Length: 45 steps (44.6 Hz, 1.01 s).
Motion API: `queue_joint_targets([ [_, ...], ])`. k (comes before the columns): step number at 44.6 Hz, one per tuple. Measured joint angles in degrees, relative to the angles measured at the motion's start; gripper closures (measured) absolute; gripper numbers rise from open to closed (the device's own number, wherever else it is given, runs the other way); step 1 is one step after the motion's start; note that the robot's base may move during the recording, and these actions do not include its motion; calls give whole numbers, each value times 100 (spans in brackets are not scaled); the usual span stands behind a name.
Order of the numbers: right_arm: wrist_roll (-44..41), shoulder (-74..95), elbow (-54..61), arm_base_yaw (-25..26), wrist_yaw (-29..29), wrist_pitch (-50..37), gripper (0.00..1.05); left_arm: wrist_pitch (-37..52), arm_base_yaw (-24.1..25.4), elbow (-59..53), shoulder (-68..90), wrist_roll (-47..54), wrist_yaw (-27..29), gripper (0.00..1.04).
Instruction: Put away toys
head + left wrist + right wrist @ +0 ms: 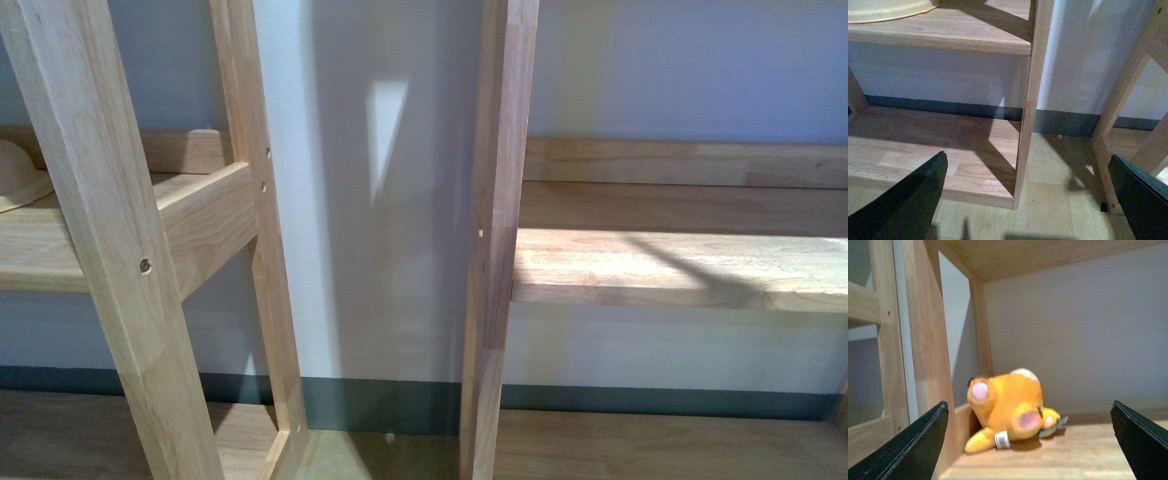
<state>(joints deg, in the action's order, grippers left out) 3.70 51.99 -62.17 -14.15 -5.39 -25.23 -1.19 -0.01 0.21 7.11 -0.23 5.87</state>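
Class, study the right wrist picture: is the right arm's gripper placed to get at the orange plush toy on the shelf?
Probably yes. The right gripper is open and faces the orange plush toy, which lies on the shelf board beside the wooden upright. Nothing lies between them.

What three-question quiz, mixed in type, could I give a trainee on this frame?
1. True or false: the right end effector is shut on the plush toy.
2. Where does the toy lie? A) on a wooden shelf, against the upright post B) on the floor C) inside a basket
3. Fill in: the left end effector is ___ and holds nothing.

Key: 1 false; 2 A; 3 open.
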Motion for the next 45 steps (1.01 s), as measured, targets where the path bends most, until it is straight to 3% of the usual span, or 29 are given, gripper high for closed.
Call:
queue_joint_targets([
  [6, -81, -656, 916, 232, 240, 118, 6, 0, 0, 0, 0, 0, 0, 6],
  [17, 107, -2218, 2968, 1207, 1305, 695, 6, 0, 0, 0, 0, 0, 0, 6],
  [22, 96, -2796, 3515, 1381, 1403, 964, 7, 0, 0, 0, 0, 0, 0, 6],
  [26, -166, -3421, 3604, 1397, 654, 2789, 24, 0, 0, 0, 0, -2, 0, 6],
  [28, -243, -3611, 3827, 1412, 549, 3154, 33, 0, 0, 0, 0, 0, 0, 6],
  [45, -356, -4315, 5077, 1414, 544, 2802, 103, 0, 0, 0, 0, 0, 0, 6],
])
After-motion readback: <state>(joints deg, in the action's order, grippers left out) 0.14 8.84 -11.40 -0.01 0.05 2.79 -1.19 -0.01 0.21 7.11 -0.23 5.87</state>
